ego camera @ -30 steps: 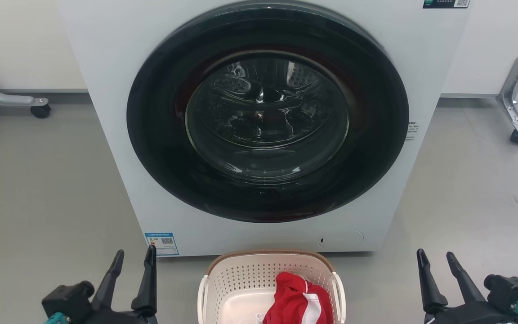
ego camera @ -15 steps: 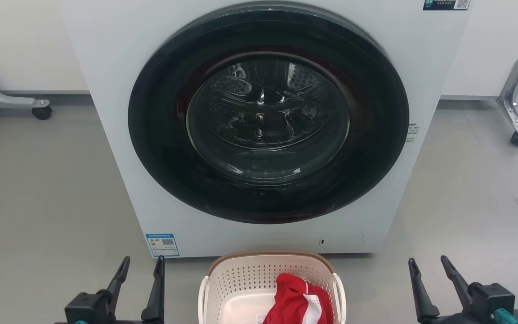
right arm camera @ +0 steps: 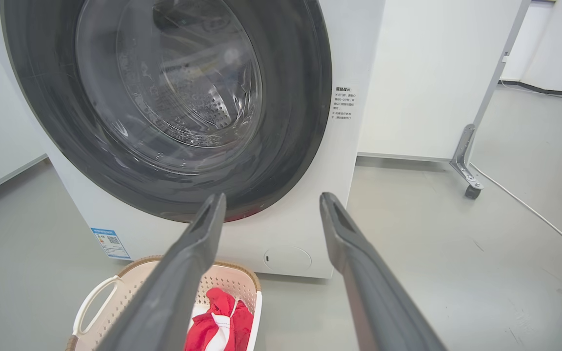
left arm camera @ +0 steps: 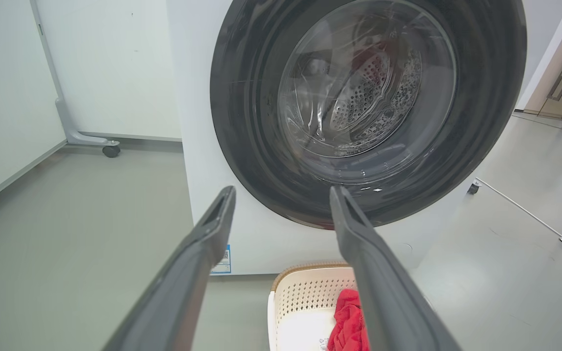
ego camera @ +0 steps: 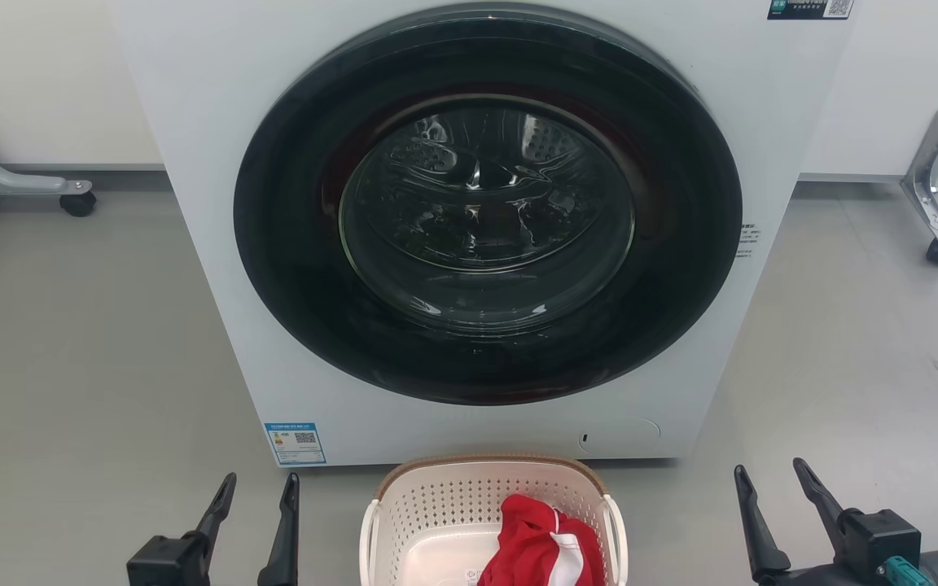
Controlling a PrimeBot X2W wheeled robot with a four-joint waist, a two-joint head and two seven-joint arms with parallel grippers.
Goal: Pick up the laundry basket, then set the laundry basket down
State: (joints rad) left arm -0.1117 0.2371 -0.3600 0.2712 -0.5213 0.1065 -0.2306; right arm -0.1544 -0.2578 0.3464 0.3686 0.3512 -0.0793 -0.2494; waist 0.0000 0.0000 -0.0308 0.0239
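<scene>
Because the laundry basket (ego camera: 444, 498) stands on the floor (ego camera: 70, 366) just in front of the closed washing machine (ego camera: 192, 122), between the two arms, each of its white side handles faces one gripper. The left gripper (ego camera: 260, 482) is at its left and the right gripper (ego camera: 769, 470) at its right. Both are apart from the basket, with jaws parted and holding nothing. A red garment (ego camera: 534, 537) lies inside, toward the right wall. I judge the pick-up is not yet begun. Each gripper must go inward and down to its handle, so that the basket rises level.
</scene>
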